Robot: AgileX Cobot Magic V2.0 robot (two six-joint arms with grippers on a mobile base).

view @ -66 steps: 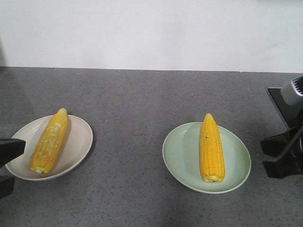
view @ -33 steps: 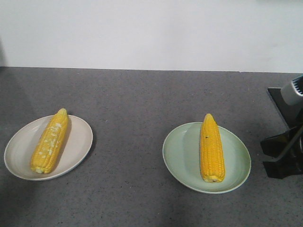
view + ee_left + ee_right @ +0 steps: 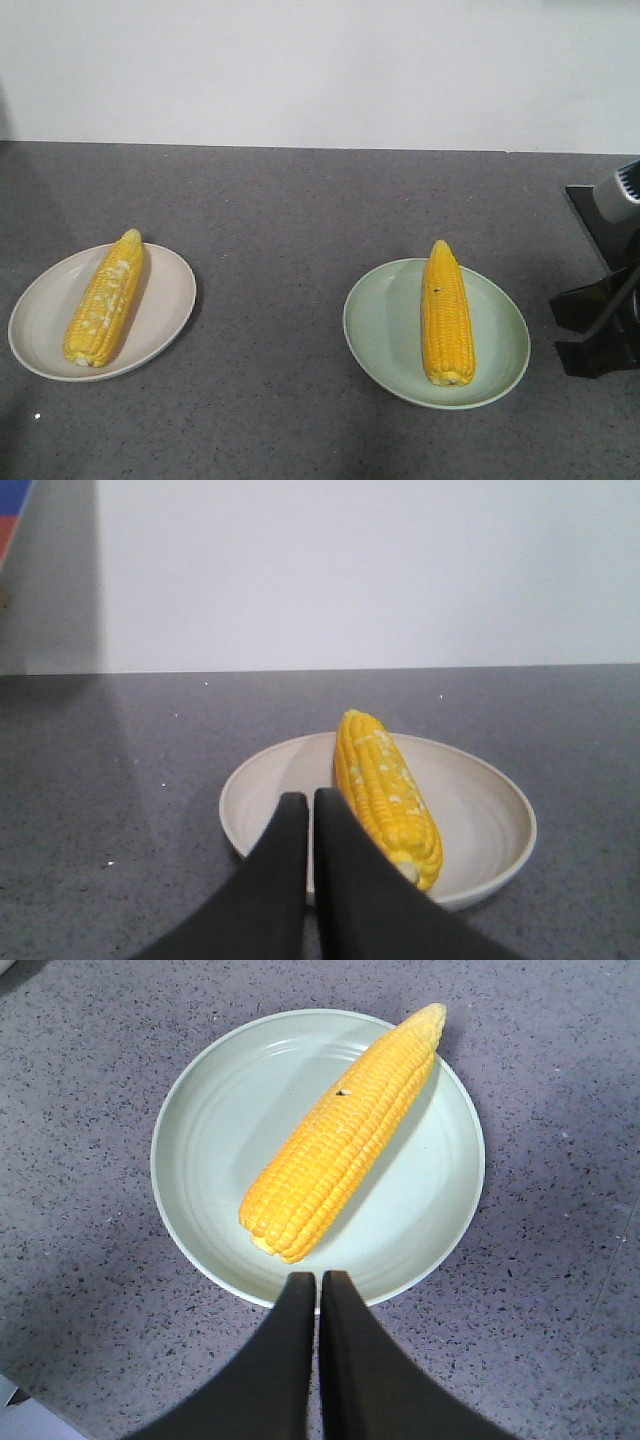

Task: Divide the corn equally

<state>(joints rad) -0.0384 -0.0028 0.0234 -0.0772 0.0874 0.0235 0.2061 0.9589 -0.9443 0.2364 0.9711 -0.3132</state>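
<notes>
Two plates sit well apart on the grey speckled counter point(image 3: 290, 240), each carrying one cob. In the front view, the cream plate point(image 3: 168, 300) lies at the lower left of the frame, and the left corn point(image 3: 104, 299) rests along it with its long axis running from near edge to far edge, tilted a little rightward as it goes up the frame; its tapered tip points to the upper right, its blunt cut end toward the lower left. The pale green plate point(image 3: 390, 320) lies right of centre, and the right corn point(image 3: 446, 312) lies on it almost straight up and down in the frame, tip toward the wall, blunt end toward the plate's near rim (a small dark speck shows on its kernels near the tip).

From the left wrist view, the left gripper point(image 3: 304, 815) has its two dark fingers nearly together with only a thin slit between them, gripping nothing, just before the cream plate's near rim. From the right wrist view, the right gripper point(image 3: 318, 1295) looks the same: fingers almost closed, empty, at the near rim of the green plate, just short of the cob's blunt end.
</notes>
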